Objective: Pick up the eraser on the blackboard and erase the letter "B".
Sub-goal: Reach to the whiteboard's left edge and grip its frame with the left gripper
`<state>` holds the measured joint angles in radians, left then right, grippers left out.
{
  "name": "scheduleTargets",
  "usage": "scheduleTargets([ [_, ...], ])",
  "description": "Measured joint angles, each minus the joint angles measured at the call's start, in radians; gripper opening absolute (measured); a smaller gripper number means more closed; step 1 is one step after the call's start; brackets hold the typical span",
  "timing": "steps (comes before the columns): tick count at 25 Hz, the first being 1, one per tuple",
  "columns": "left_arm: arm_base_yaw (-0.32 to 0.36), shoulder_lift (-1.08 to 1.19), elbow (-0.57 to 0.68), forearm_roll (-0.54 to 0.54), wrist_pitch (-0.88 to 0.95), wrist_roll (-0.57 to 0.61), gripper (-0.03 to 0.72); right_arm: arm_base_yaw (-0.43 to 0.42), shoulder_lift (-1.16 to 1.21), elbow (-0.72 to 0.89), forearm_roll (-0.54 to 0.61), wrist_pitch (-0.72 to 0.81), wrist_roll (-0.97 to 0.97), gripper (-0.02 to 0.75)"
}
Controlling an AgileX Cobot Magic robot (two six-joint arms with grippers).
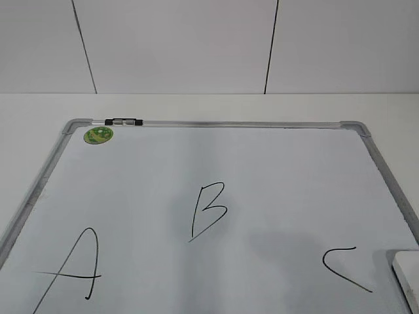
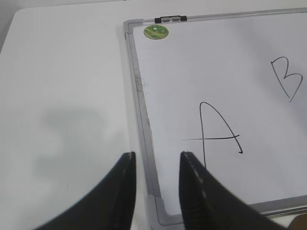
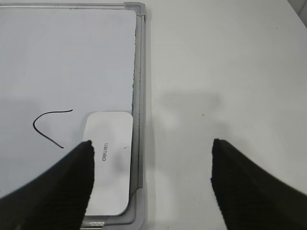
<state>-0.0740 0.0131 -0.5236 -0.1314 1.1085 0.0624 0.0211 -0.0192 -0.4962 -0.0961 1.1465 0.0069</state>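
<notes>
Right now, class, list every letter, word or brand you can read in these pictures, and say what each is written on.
"A": black marker on the whiteboard, left.
"B": black marker, middle of the whiteboard.
"C": black marker, right.
"deli": small grey print on the white eraser, apparently; it reads sideways and the last letters are unclear.
Round green magnet: pattern too blurred to read.

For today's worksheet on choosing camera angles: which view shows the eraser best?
The right wrist view: the eraser appears nearly whole, lettering visible, lying in the board's corner beside the C. The exterior view catches only its edge at the lower right. The left wrist view does not show it.
</notes>
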Motion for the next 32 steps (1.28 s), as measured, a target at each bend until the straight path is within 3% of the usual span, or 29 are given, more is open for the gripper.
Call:
scheduleTargets([
  [22, 0.000, 0.000, 0.000, -0.005, 0.000, 0.000, 0.235, 0.000, 0.003, -0.018, 0.002, 0.030, 0.000, 0.585],
  [32, 0.000, 0.000, 0.000, -0.051, -0.006, 0.000, 0.235, 0.000, 0.217, -0.149, 0.017, 0.119, 0.122, 0.585],
])
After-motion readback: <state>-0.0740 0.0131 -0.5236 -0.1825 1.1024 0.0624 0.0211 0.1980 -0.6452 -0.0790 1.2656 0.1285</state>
